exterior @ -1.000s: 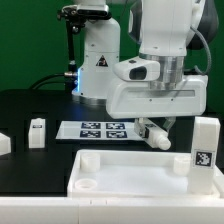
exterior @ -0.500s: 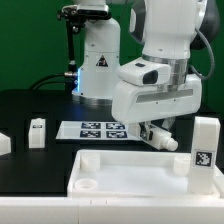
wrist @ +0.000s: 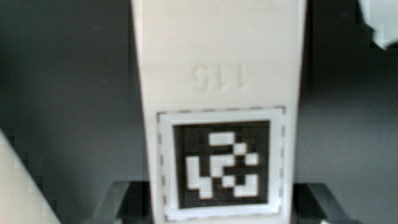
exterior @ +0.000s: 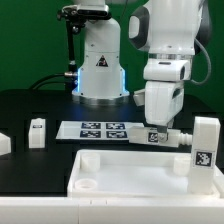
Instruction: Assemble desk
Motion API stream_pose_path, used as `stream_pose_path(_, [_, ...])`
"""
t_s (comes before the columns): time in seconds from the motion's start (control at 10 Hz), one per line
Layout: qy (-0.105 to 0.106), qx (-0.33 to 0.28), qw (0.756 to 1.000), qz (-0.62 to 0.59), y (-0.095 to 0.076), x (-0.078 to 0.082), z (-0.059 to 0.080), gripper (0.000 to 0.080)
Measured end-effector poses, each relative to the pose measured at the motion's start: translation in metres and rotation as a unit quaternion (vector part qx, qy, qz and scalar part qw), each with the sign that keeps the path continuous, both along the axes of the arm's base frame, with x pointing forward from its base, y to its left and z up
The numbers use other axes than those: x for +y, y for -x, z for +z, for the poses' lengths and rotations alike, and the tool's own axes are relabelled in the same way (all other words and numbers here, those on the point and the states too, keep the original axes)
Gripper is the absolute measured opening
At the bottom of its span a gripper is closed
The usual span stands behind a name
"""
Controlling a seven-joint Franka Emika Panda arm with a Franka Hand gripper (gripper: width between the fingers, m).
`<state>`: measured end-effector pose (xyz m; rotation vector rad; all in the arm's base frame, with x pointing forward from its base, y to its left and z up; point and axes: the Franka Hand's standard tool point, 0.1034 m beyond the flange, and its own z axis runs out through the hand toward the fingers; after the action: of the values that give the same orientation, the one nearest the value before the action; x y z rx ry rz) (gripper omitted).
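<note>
Cropped and blurred
Wrist view: gripped leg [wrist: 214, 60] runs past both edges, its tag [wrist: 224, 165] blurred. Exterior view: white part [exterior: 3, 145] at nine o'clock, cut off.

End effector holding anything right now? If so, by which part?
Yes: a white desk leg, pinched in the end effector at its tagged middle, with the fingers on two opposite sides.

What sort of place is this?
Probably a robotics lab bench: an arm over a black table, the marker board, and a tagged leg in its pincer.
</note>
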<state>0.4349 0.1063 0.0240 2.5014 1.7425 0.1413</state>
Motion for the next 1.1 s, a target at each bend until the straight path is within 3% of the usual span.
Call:
stream_pose_path(0.2, [0.009, 0.001, 0.998, 0.061, 0.001, 0.004, -0.001, 0.0285])
stream_pose_path(0.4, [0.025, -0.004, 0.975, 0.223, 0.011, 0.046, 0.0, 0.0285])
stream_pose_path(0.5, [0.031, -0.003, 0.964, 0.264, 0.012, 0.05, 0.0, 0.0285])
stream_pose_path(0.9, [0.047, -0.001, 0.932, 0.358, 0.013, 0.045, -0.001, 0.0285])
stream_pose_path(1.0, [0.061, 0.005, 0.887, 0.458, 0.021, 0.041, -0.005, 0.0285])
stream_pose_path(1.1, [0.073, 0.022, 0.846, 0.528, 0.028, 0.026, -0.009, 0.0285])
